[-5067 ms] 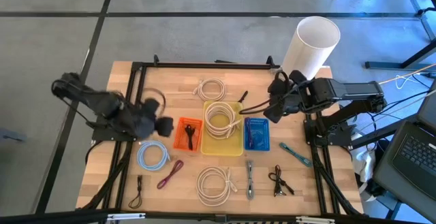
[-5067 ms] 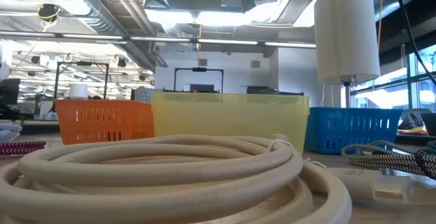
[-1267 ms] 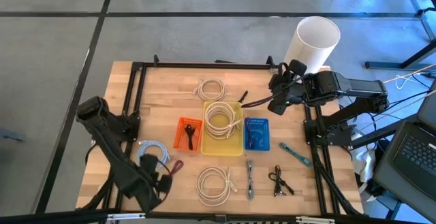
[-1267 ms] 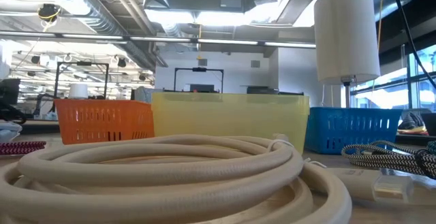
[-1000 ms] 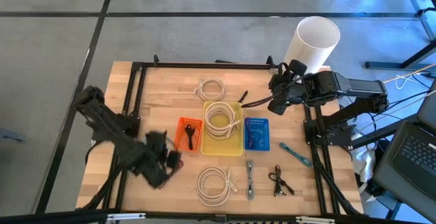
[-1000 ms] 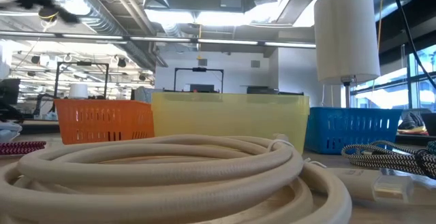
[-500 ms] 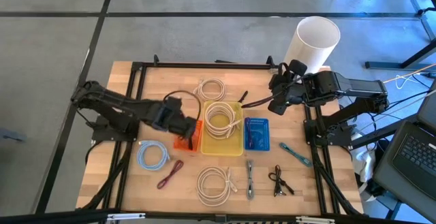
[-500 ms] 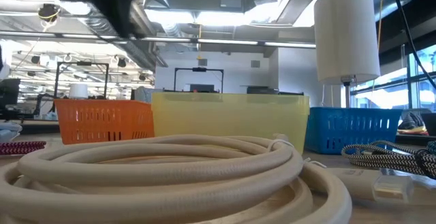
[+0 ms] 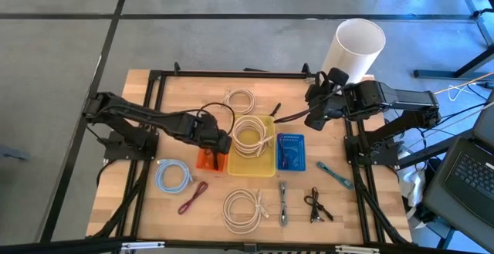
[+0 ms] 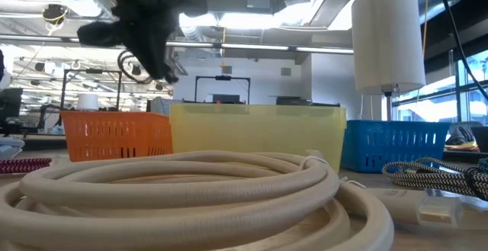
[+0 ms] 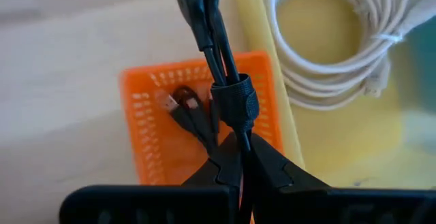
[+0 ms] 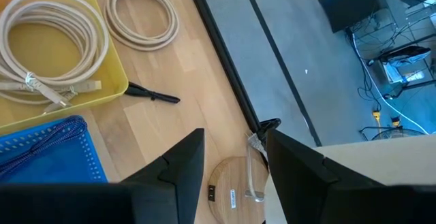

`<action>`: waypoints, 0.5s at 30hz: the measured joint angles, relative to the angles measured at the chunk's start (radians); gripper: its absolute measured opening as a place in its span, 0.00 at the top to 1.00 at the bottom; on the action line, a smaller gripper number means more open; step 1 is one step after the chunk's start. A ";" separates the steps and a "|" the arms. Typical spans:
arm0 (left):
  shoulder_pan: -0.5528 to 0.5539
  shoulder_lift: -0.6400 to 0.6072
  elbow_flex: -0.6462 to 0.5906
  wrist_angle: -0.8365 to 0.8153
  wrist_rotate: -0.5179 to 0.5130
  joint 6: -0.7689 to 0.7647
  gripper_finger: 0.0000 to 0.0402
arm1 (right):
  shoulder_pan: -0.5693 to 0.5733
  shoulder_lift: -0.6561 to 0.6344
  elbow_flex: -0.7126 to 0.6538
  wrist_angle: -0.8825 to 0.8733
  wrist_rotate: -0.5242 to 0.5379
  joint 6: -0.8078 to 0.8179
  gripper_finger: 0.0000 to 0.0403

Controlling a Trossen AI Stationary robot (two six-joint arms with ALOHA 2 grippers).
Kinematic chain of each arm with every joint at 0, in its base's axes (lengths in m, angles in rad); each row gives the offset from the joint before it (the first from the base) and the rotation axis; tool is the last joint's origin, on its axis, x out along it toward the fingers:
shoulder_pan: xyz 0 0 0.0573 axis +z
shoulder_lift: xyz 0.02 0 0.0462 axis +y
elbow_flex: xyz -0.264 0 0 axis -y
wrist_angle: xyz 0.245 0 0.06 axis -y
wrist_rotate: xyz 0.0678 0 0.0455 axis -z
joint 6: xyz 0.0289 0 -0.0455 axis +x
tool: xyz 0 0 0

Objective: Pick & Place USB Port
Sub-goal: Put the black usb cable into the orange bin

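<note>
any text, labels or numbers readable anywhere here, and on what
None readable.
Wooden disc: two small dark marks, too small to read.
Orange basket, yellow bin, blue basket, white roll: no print visible.
Black cable in left gripper: no label visible.
</note>
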 joint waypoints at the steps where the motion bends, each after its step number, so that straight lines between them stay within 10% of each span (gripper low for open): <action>1: -0.001 0.000 -0.016 0.020 0.005 -0.006 0.99 | 0.000 0.000 0.000 0.000 0.002 0.000 0.60; 15: -0.039 0.011 -0.127 0.135 0.078 -0.047 0.99 | 0.000 0.000 0.000 0.000 0.003 -0.003 0.60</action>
